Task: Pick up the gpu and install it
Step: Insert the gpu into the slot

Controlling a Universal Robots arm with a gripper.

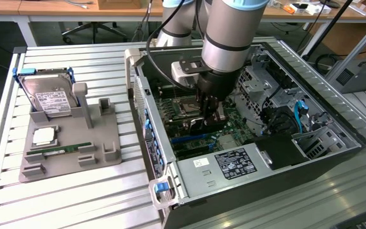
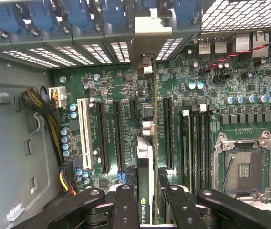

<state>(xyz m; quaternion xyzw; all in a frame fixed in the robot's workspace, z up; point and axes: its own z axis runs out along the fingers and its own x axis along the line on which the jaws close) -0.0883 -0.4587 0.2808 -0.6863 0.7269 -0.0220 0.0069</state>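
My gripper [image 1: 207,116] reaches down inside the open computer case [image 1: 335,119], over the green motherboard [image 1: 234,119]. It is shut on the gpu [image 2: 145,157], which I see edge-on between the two black fingers [image 2: 126,207] in the wrist view, a green logo strip on its edge. The card stands upright over the motherboard [image 2: 107,90], in line with the long black expansion slots [image 2: 166,129]. Its silver end bracket [image 2: 147,64] points at the case's slotted rear wall [image 2: 78,52]. In the exterior view the gpu [image 1: 198,126] is a dark shape under the fingers.
On the exterior view's left, a grey holder [image 1: 75,148] on the slatted table carries a silver hard drive [image 1: 53,98], a processor chip [image 1: 43,136] and a green memory stick [image 1: 62,151]. Inside the case are the CPU socket [image 2: 243,169], a white slot [image 2: 84,133] and a cable bundle [image 2: 42,107].
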